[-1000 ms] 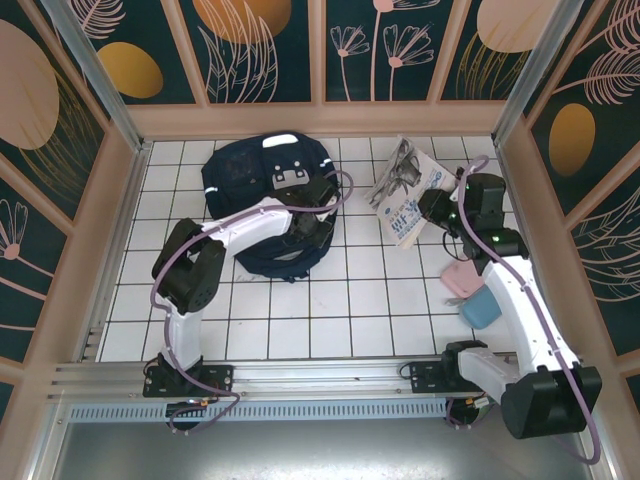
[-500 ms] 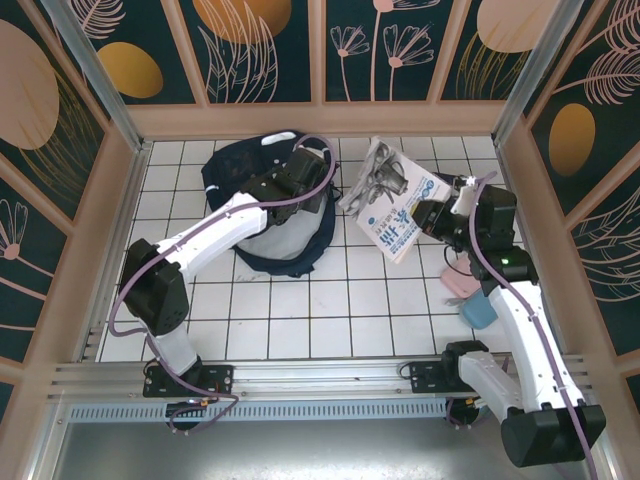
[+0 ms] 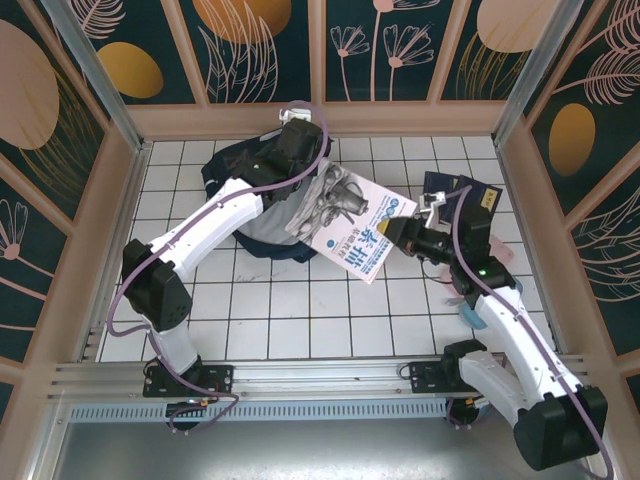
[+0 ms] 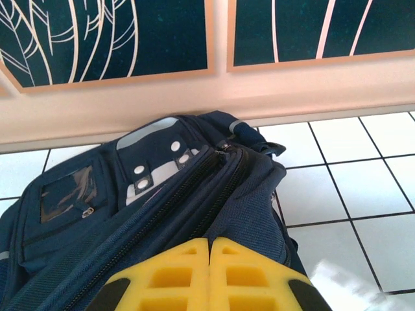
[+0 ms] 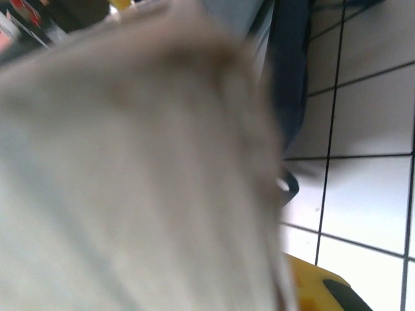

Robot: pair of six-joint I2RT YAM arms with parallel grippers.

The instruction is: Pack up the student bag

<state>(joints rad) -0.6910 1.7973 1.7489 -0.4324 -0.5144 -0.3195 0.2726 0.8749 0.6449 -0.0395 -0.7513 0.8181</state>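
Student bag (image 3: 262, 195) is found at the far side of the white tiled table (image 3: 300, 310), close to the back wall, slumped, with its mouth lifted and light grey lining exposed under the left arm. It is made of soft navy woven fabric with heavy zips and grey-white riveted patches, so sagging is to be expected wherever it is not held up.

A large paperback book (image 3: 350, 225) is held tilted in the air between the bag and the right arm. Its glossy printed cover is thin and floppy, and its far corner overlaps the bag's rim. Two small dark blue booklets (image 3: 452, 190) are left flat on the tiles beyond the right arm.

The left gripper (image 4: 209, 245) is pressed fully closed, judged to be pinching fabric at the bag's opening. The right gripper (image 3: 402, 238) is clamped narrowly on the book's near edge.

For this step to be done well, the mouth should be kept high and taut. The book should be led in corner first, along the lining, and let go only once it is well inside, so that it is not buckled on the rim.
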